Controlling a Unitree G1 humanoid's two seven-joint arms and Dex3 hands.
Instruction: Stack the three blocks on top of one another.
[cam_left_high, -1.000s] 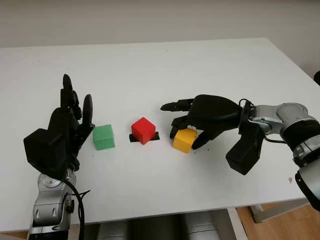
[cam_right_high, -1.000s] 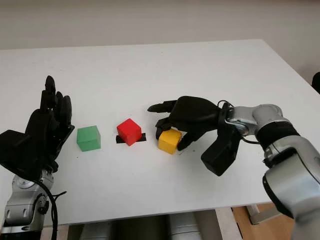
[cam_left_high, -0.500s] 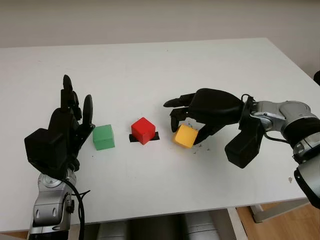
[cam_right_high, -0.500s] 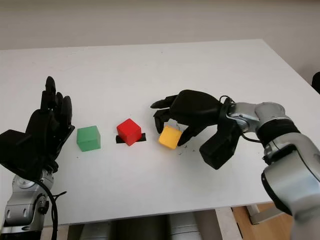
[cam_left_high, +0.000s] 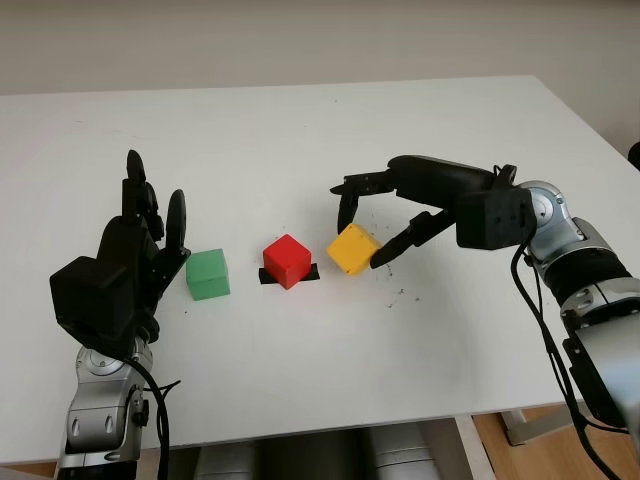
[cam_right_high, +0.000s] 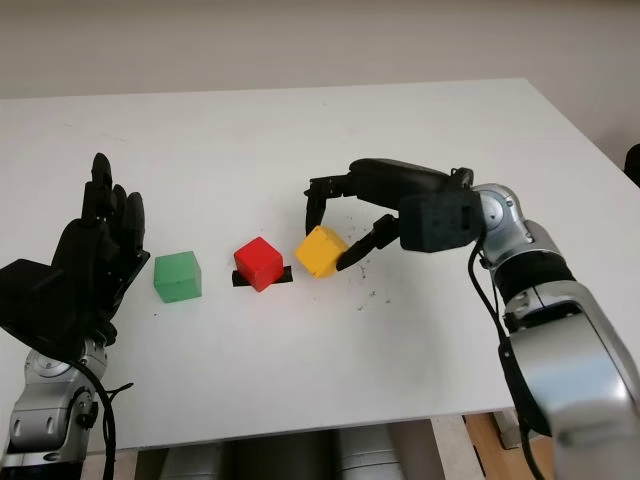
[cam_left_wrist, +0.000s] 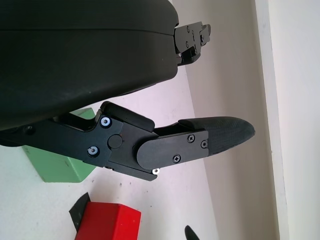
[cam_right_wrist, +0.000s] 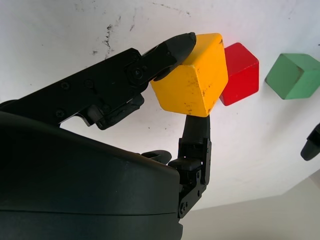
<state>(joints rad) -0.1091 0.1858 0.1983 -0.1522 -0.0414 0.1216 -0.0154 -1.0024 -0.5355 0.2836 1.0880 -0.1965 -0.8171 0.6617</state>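
Two fingertips (cam_right_wrist: 181, 44) of right hand (cam_left_high: 385, 215) pinch tilted yellow block (cam_left_high: 352, 249) mid-table beside red block (cam_left_high: 287, 261); thin grip risks slipping; left hand (cam_left_high: 135, 262) open near green block (cam_left_high: 208, 274).

Right hand (cam_left_high: 365, 220) pinching the yellow block (cam_left_high: 352, 248); left hand (cam_left_high: 140, 255) open.

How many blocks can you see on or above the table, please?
3. Green cube block on the table by the open left hand; red cube block centre; yellow cube block held tilted in the right hand.
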